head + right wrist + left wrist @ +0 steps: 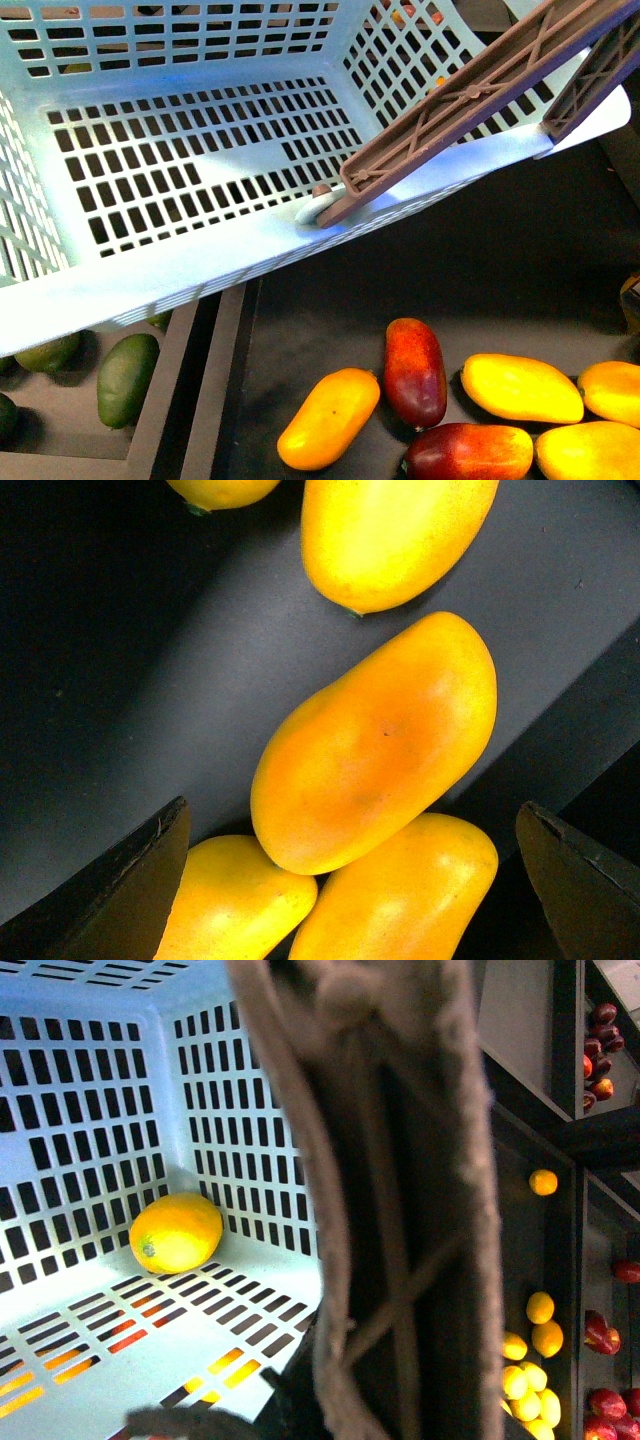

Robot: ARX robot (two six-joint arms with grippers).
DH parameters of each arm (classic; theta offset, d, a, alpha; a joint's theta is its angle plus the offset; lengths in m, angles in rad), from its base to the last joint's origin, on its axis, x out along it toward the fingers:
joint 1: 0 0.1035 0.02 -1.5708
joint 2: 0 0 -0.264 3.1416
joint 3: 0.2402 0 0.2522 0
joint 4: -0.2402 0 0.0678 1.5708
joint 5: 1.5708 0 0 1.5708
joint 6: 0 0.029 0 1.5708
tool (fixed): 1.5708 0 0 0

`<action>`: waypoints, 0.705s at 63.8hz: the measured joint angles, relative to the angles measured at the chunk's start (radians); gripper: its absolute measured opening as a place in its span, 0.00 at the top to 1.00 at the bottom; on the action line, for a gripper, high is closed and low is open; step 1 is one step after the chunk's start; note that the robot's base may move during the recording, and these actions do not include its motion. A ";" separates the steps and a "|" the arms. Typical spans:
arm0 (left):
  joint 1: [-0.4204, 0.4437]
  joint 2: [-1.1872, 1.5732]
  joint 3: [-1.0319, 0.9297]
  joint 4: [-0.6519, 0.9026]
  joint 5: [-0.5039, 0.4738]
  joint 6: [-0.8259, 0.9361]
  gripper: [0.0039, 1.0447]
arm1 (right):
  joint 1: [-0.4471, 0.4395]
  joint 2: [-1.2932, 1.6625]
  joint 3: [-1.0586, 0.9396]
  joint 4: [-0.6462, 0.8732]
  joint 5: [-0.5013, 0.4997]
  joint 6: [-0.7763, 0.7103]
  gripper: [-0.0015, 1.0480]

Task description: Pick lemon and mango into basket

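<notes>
The light teal basket (200, 255) hangs tilted and fills the upper front view, its brown handle (470, 100) slanting across. My left gripper (300, 1405) is shut on the handle (390, 1200), which blocks the middle of the left wrist view. The lemon (176, 1232) lies in a corner of the basket floor; it does not show in the front view. My right gripper (350, 900) is open, its dark fingers (130, 890) on either side of several yellow mangoes. An orange-yellow mango (375, 745) lies just ahead of them. Another mango (328, 418) lies below the basket.
Dark red mangoes (415, 370) and more yellow ones (520, 387) lie on the dark shelf. Green oval fruits (127, 378) sit in the bin to the left, past a dark divider (200, 400). Bins of small yellow fruit (530, 1390) and red fruit (600, 1020) show beside the handle.
</notes>
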 joint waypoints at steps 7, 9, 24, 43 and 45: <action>0.000 0.000 0.000 0.000 -0.003 0.001 0.95 | -0.008 0.033 0.000 0.008 0.000 0.008 0.08; 0.000 0.000 0.000 0.000 -0.004 0.000 0.95 | -0.009 0.039 0.001 0.009 0.000 0.012 0.08; 0.000 0.000 0.000 0.000 -0.004 0.000 0.95 | -0.014 0.094 0.026 0.017 -0.013 0.041 0.08; 0.000 0.000 0.000 0.000 -0.003 0.000 0.95 | -0.003 0.180 0.076 0.016 -0.017 0.073 0.08; 0.000 0.000 0.000 0.000 -0.003 0.000 0.95 | 0.000 0.189 0.083 0.016 -0.017 0.077 0.08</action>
